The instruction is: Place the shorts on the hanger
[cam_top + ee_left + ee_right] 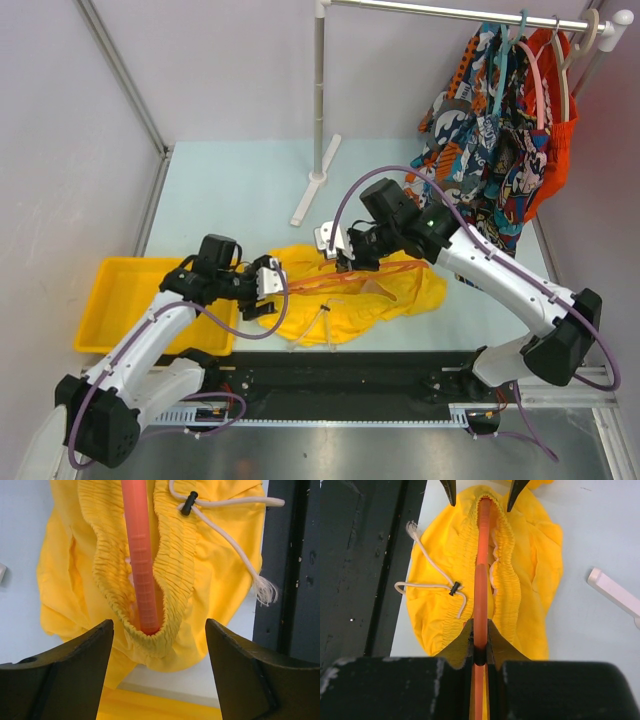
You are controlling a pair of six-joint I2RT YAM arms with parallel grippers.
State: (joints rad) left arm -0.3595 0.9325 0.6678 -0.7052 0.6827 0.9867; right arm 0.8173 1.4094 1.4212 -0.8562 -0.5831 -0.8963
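**Overhead view.** The yellow shorts [400, 295] lie crumpled on the pale table [230, 190], near its front edge and between the two arms. The left gripper [268, 290] is at the garment's left end and the right gripper [340, 255] at its upper middle. A yellow tray [120, 290] sits on the table's left side. At the far right a rail [450, 12] carries cartoon-print shorts [480, 130] and an orange-red garment [560, 130].

**Left wrist view.** The bar of the orange hanger [142, 555] lies along the open waistband, between its two gathered edges. The bar's end reaches the fold where those edges meet. The left gripper's fingers [75, 675] stand wide apart on either side of that fold, touching neither fabric nor bar — released, holding nothing. The pale drawstring [225, 530], with its dark toggle [189, 502], trails across the fabric to a frayed end.

**Right wrist view.** The right gripper's fingers [495, 640] are clenched on the hanger bar, with yellow fabric bunched just beside them. Beyond the grip the bar runs on through the waistband — toward the left gripper's two fingertips at the top of the view.
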